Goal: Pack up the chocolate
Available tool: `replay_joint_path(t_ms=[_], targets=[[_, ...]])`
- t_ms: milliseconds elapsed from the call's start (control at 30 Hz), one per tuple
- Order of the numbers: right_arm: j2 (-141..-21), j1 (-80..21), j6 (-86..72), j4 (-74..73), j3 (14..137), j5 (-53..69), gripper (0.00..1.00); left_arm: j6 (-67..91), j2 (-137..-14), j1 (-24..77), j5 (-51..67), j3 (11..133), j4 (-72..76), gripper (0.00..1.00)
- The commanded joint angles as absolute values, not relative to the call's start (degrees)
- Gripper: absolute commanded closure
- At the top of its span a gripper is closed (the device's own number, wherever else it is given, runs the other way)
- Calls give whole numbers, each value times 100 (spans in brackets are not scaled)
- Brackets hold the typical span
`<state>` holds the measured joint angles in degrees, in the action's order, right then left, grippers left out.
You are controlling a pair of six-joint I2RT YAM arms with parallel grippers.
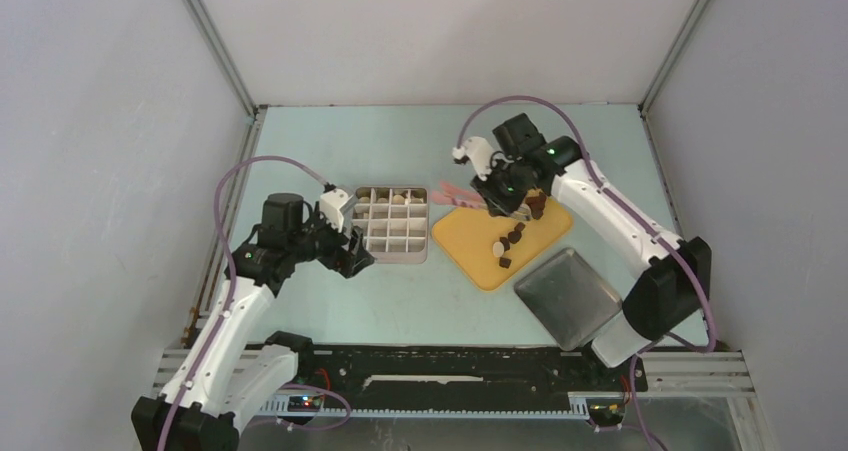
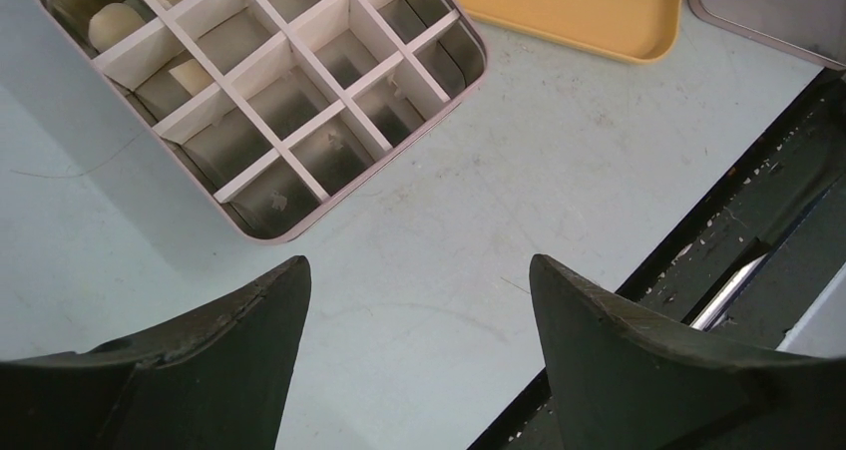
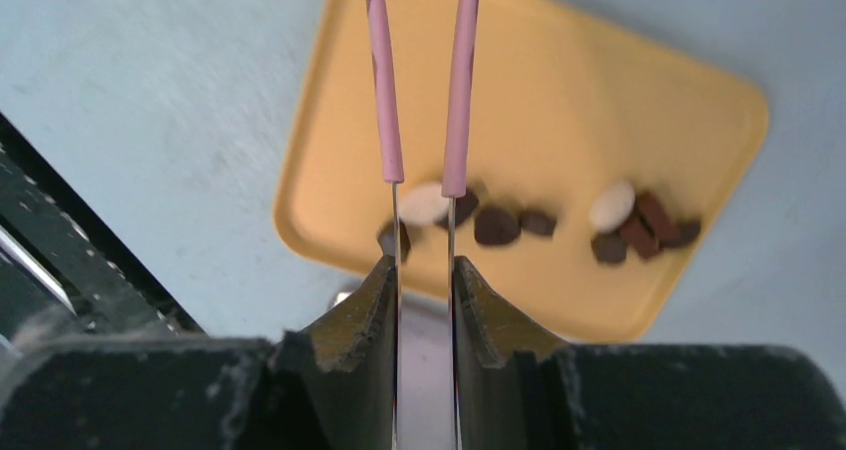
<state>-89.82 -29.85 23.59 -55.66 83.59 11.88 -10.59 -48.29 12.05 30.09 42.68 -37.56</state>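
Observation:
Several chocolate pieces, dark brown (image 3: 496, 225) and cream-white (image 3: 612, 206), lie on the yellow tray (image 3: 559, 91); they also show in the top view (image 1: 514, 236). My right gripper (image 3: 423, 270) is shut on the pink tongs (image 3: 384, 91), whose two arms reach out over the tray above the pieces. In the top view the tongs (image 1: 458, 198) point left from the right gripper (image 1: 497, 199). A gridded box (image 2: 289, 81) holds a few cream pieces (image 2: 115, 23) in its far cells. My left gripper (image 2: 419, 280) is open and empty above bare table, near the box's corner.
A grey metal lid (image 1: 568, 297) lies in front of the yellow tray. The black rail (image 1: 450, 366) runs along the table's near edge. The box (image 1: 391, 224) sits left of the tray. Side walls close in on both sides.

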Motion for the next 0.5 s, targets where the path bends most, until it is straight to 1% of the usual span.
replay_joint_path(t_ms=[0, 200, 467], targets=[[-9631, -3344, 2438, -5521, 9266, 1887, 83, -1170, -4586, 1053, 2960, 4406, -3698, 16], [-10785, -3759, 2408, -5769, 10544, 2180, 82, -1054, -4291, 692, 2935, 4379, -3612, 16], [-11898, -4069, 2253, -6036, 11814, 2495, 80, -934, -3911, 290, 3066, 4255, -3532, 15]])
